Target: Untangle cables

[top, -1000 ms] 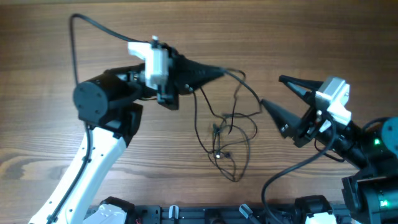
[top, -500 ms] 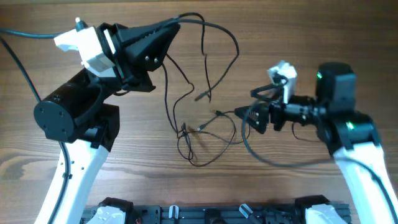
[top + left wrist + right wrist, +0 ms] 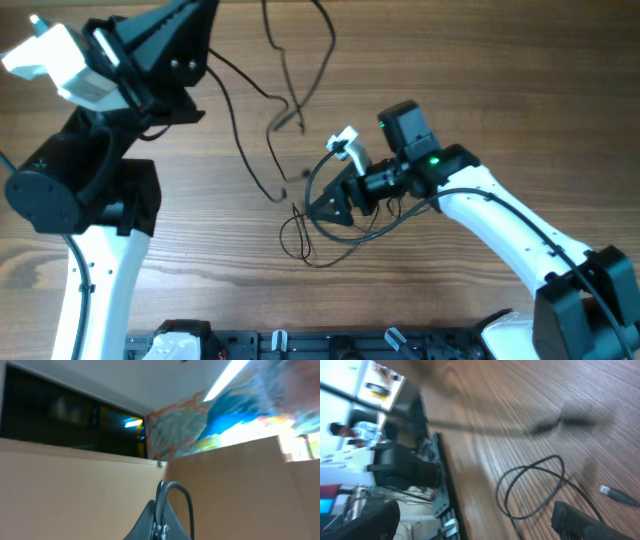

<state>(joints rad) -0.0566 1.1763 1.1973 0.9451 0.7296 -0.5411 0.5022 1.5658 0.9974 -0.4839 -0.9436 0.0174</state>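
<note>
Left fingers [image 3: 150, 522] pinched together on the cables [image 3: 159, 500]; right fingers [image 3: 585, 522] spread wide, empty, some way above the wooden surface [image 3: 500, 80]. Ceiling light [image 3: 225, 377] overhead.

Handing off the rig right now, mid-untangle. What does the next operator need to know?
Left gripper: shut on a strand of the cables, raised high over the table.
Right gripper: open, holding nothing, some way above the loops lying on the wood.
Done: part of the bundle is lifted and drawn out.
Left: the strands look tangled by the right gripper; probably grab a loop there and pull apart.
</note>
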